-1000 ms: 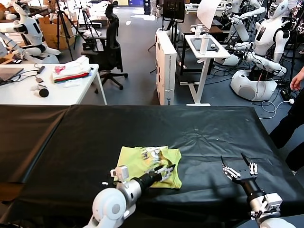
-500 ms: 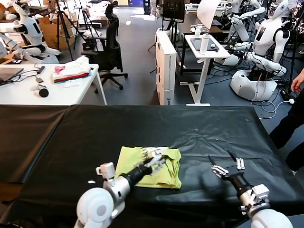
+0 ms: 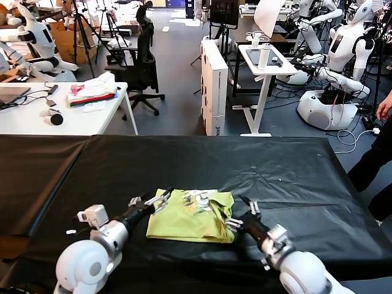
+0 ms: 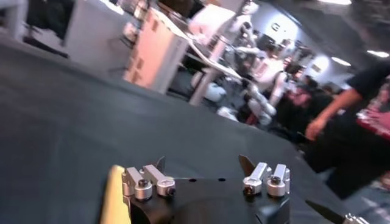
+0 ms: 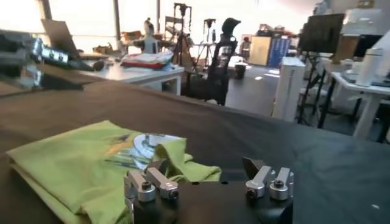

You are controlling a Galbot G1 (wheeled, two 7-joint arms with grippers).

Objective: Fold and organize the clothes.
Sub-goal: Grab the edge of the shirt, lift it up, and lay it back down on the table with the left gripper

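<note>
A: any bins or boxes in play?

B: none holding anything that I can see. Just the black table (image 3: pixel 294 171) with the folded lime T-shirt (image 3: pixel 193 217) lying flat on it, near the front edge, roughly centre. Pale print faces up, bunched toward the far right corner of the bundle.

A: grippers?

B: left gripper (image 3: pixel 150 202) is at the shirt's left far corner, jaws spread wide, nothing between them. Fingertips only line up with the fabric edge in the head view; they're well above it, not touching. Its wrist view shows only a yellow sliver of shirt (image 4: pixel 114 198) beside one finger.

A: right one?

B: right gripper (image 3: pixel 242 215) is low over the table just beside the shirt's right edge, jaws also apart, holding nothing. One finger shows over the middle of the fabric's right edge. Right wrist view has the shirt (image 5: pixel 91 167) spread ahead of the fingers, folded hem (image 5: pixel 183 161) closest to them.

A: so the shirt's between both?

B: yes, flanked left and right, gripped by neither.
</note>
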